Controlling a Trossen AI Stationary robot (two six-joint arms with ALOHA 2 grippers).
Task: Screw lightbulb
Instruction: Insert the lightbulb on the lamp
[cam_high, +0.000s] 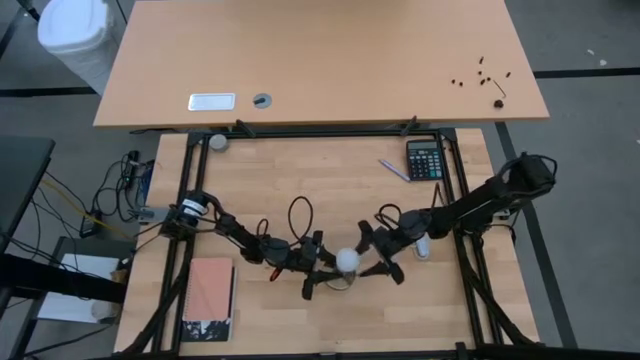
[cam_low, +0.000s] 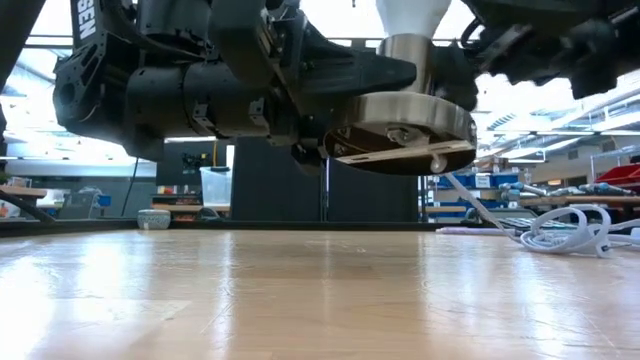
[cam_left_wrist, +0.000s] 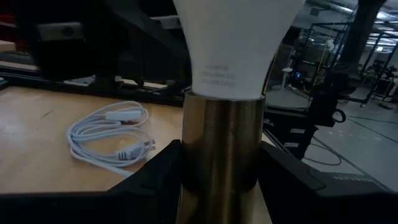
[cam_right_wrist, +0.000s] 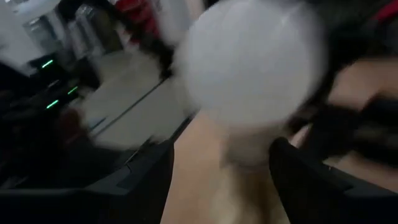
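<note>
The white lightbulb (cam_high: 347, 260) stands upright at the table's near middle, its neck (cam_left_wrist: 231, 81) seated in the top of a brass socket tube (cam_left_wrist: 221, 149). The socket's round metal base disc (cam_low: 405, 130) hangs clear of the tabletop. My left gripper (cam_left_wrist: 221, 167) reaches in level from the left (cam_high: 322, 264) and is shut on the tube. My right gripper (cam_high: 372, 256) comes from the right at bulb height. Its own view shows the blurred globe (cam_right_wrist: 255, 62) right in front of it, but not whether it touches the bulb. My left gripper pinches the brass socket tube (cam_left_wrist: 186, 168) between its two fingers, just below the bulb's neck. The fingers come in level from the table's left, lying across the upright tube. Socket and bulb are held upright with the base disc (cam_low: 400, 150) lifted clear of the table.
The socket's coiled white cord (cam_left_wrist: 109, 134) lies on the wood to the right of the socket (cam_low: 570, 235). A calculator (cam_high: 424, 158) and a pen (cam_high: 393, 170) lie at the far right. A pink notebook (cam_high: 210, 295) lies near left. Black frame rails (cam_high: 455, 200) border the table.
</note>
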